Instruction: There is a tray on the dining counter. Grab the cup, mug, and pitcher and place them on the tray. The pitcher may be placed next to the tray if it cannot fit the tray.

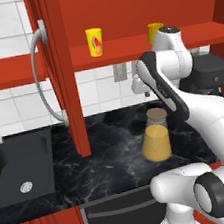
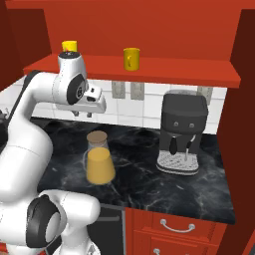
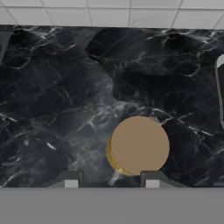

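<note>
The pitcher [image 1: 155, 137] holds orange juice under a tan lid. The gripper [image 3: 108, 181] hangs above it, jaws apart, holding nothing.

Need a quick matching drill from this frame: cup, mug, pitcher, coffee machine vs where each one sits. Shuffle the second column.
Things:
1. cup
2. mug
3. pitcher
4. coffee machine

Places:
A. on the black worktop, below the gripper
B. on the worktop, against the tiled wall at the right
C. on the red shelf, nearer the sink side
D. on the red shelf, nearer the coffee machine

Pairs: 1-C, 2-D, 3-A, 4-B
</note>
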